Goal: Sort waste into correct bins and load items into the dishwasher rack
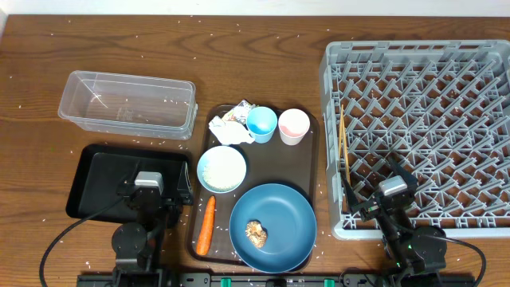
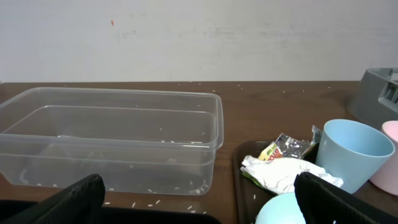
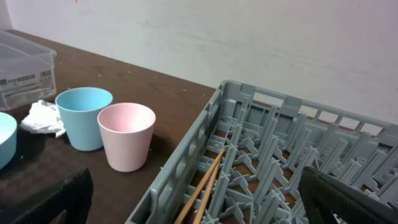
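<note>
Hovering low at the near table edge, both arms look parked with nothing gripped. The left gripper [image 1: 148, 191] sits over the shallow black rectangular tray [image 1: 100, 179], fingers spread wide and empty. Beyond it is the clear plastic rectangular tub [image 1: 127, 104], bare except for a few stray grains. The right gripper [image 1: 390, 191] hangs over the near-left corner of the large square grey plastic dishwasher rack [image 1: 446, 112], also wide and empty. Thin yellow chopsticks [image 1: 344, 151] lie in the rack by its left wall.

Everything else is on the brown serving tray [image 1: 271, 159] between the arms:
- crumpled white paper [image 1: 231, 131]
- yellow-green printed wrapper [image 1: 241, 112]
- small light-blue cup [image 1: 261, 123]
- pale pink cup [image 1: 293, 126]
- small pale bowl [image 1: 221, 169], apparently holding rice
- small orange carrot [image 1: 205, 226]
- large round blue plate [image 1: 283, 231], carrying a small brown food lump [image 1: 256, 232]

Sorting looks unstarted. Each arm sits next to its own drop-off, so the left probably handles waste and the right the dishes.
</note>
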`<state>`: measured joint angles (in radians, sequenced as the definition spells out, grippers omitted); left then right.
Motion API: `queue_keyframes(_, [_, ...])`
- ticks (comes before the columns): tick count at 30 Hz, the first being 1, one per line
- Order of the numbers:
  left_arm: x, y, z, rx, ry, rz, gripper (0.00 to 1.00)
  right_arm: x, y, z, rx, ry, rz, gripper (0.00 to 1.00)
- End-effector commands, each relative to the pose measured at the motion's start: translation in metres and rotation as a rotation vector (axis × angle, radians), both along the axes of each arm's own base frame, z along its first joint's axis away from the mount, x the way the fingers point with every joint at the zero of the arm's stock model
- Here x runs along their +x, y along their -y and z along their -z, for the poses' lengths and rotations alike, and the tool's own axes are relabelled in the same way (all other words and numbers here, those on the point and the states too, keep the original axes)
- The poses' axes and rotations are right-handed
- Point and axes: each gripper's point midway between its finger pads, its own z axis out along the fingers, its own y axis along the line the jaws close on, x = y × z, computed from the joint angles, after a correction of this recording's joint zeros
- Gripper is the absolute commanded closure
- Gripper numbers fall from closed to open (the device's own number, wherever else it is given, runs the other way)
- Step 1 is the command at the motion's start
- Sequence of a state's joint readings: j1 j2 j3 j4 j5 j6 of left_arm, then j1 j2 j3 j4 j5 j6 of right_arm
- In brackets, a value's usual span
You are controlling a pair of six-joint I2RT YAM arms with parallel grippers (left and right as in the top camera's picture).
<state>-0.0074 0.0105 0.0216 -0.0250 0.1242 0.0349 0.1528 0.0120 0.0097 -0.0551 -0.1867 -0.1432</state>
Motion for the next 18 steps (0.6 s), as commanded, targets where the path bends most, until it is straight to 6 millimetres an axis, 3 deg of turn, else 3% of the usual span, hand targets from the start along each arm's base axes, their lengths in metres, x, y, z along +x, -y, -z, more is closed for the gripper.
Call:
queue_keyframes(1, [-0.0006,0.0001,0.0144,0.016,-0.04,0.005,0.02,0.0001,0.0003,0.0014,-0.007,0.001,0.0,0.01])
queue_keyframes(18, [-0.0002,-0.0031,0.0135,0.019,-0.036,-0.014,0.02,0.0003,0.0004,-0.0037,-0.008,0.023,0.0,0.01])
